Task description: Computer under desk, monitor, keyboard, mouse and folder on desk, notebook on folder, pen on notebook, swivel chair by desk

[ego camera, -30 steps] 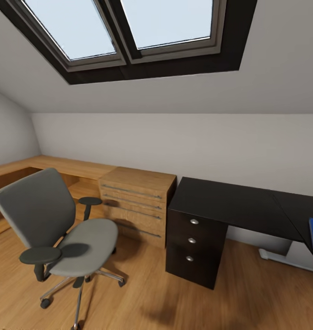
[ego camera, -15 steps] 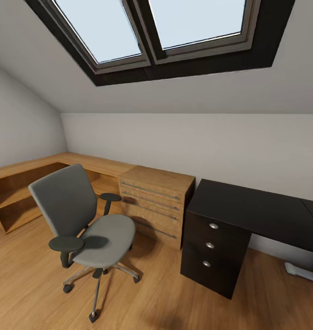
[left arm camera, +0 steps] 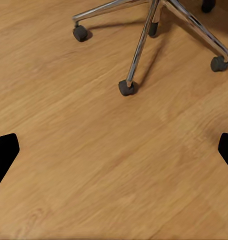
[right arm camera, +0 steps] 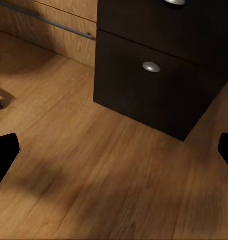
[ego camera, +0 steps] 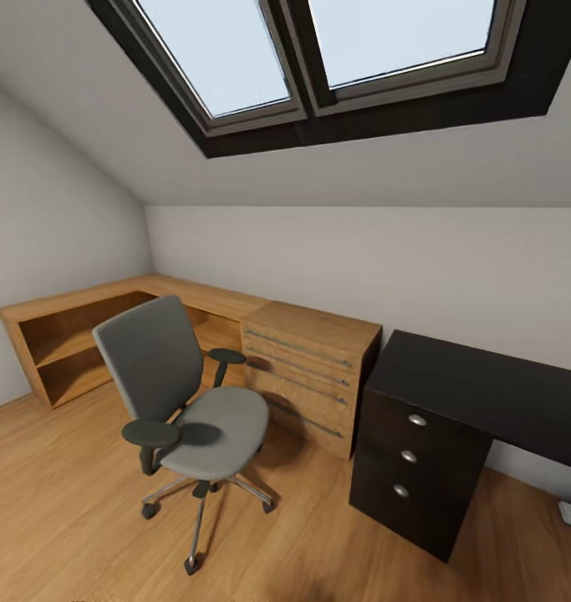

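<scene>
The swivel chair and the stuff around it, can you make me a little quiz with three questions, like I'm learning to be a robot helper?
1. True or false: something blue lies on the seat of the swivel chair.
2. What stands between the swivel chair and the black drawer unit of the desk?
A. a bed
B. a light-wood drawer chest
C. a lamp
3. Fill in: in the left wrist view, the chair's chrome legs end in dark ______ resting on the wood floor.

Key:
1. False, the grey seat is bare.
2. B
3. castors
</scene>
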Controlling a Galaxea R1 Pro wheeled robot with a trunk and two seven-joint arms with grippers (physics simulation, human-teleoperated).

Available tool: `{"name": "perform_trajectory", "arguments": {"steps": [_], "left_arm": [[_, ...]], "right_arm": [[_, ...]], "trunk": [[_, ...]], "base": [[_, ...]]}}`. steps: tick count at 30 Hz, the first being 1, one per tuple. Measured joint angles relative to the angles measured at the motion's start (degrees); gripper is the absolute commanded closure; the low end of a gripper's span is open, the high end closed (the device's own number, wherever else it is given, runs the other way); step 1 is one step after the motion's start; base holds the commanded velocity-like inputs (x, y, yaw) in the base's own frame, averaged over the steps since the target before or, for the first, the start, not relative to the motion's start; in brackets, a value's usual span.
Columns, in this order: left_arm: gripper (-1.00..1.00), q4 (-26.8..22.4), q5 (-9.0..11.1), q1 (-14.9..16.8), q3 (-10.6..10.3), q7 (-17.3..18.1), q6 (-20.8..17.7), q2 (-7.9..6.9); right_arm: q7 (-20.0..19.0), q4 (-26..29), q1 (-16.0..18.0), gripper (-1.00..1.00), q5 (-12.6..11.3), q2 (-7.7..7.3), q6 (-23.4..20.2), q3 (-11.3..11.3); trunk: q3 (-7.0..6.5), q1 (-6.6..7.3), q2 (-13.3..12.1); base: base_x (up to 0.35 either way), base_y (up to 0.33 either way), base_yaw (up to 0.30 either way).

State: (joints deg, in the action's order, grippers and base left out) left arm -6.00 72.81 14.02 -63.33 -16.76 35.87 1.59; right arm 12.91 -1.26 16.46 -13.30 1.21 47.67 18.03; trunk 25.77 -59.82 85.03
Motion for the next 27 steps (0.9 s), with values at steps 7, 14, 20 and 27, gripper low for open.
{"name": "perform_trajectory", "arguments": {"steps": [7, 14, 20, 27], "left_arm": [[-1.00, 0.0, 0.0, 0.0, 0.0, 0.0, 0.0, 0.00], [-1.00, 0.0, 0.0, 0.0, 0.0, 0.0, 0.0, 0.00], [-1.00, 0.0, 0.0, 0.0, 0.0, 0.0, 0.0, 0.00], [-1.00, 0.0, 0.0, 0.0, 0.0, 0.0, 0.0, -0.01]], "right_arm": [[0.2, 0.0, 0.0, -1.00, -0.1, 0.32, 0.3, -0.1], [0.3, 0.0, -0.1, -1.00, 0.0, 0.81, 0.5, 0.0], [0.2, 0.1, -0.4, -1.00, -0.1, 1.09, 0.7, -0.1], [0.3, 0.1, -0.8, -1.00, 0.0, 1.14, 3.0, -0.1]], "trunk": [[0.00, 0.00, 0.0], [0.00, 0.00, 0.0], [0.05, 0.00, 0.0], [0.19, 0.00, 0.0]], "base": [[0.000, 0.000, 0.237], [0.000, 0.000, 0.278], [0.000, 0.000, 0.279], [0.000, 0.000, 0.279]]}}
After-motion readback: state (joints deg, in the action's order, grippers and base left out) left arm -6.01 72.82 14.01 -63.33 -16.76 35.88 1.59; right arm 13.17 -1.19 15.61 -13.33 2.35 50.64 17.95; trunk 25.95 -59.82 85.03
